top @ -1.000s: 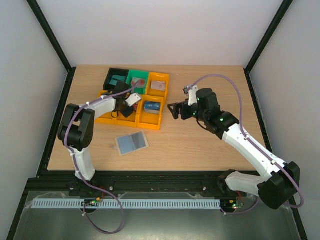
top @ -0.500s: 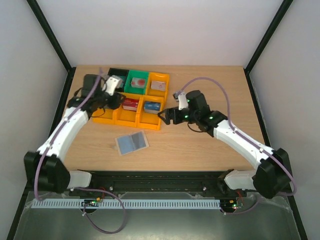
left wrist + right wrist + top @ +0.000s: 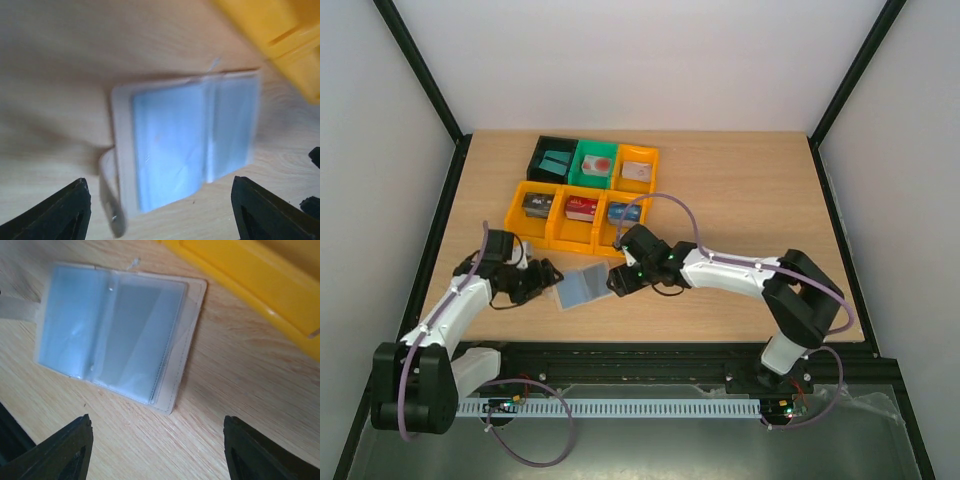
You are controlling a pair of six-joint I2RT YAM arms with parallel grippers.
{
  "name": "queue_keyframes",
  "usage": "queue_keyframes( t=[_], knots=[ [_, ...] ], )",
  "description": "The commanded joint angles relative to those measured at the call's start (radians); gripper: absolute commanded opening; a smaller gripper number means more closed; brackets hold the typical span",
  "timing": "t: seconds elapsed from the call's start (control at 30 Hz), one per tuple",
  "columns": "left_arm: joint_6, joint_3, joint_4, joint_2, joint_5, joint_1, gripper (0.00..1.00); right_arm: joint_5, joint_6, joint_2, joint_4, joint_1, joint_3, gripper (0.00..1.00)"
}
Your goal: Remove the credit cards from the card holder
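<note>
Wooden table (image 3: 740,200) and the orange, green and black bins (image 3: 560,243) sit as they did half a second ago, but your arms have left the bins and dropped low. The left gripper (image 3: 538,280) and right gripper (image 3: 619,280) now face each other, both spread wide and holding nothing. The card holder (image 3: 584,287) lies open and flat between them, unmoved, just ahead of each pair of fingertips. A teal card (image 3: 556,163) and a red card (image 3: 582,208) rest in bins beyond both grippers.

A robotics lab cell: white panel walls (image 3: 620,60), black frame struts (image 3: 846,80), a wooden table (image 3: 740,190).
</note>
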Motion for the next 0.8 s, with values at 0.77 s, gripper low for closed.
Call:
queue_keyframes(
  t=[0.77],
  knots=[
    [-0.383,-0.374,0.533,0.025,0.18,0.003,0.74,-0.172,0.013,0.315,0.101,0.036,0.16,0.43]
  ],
)
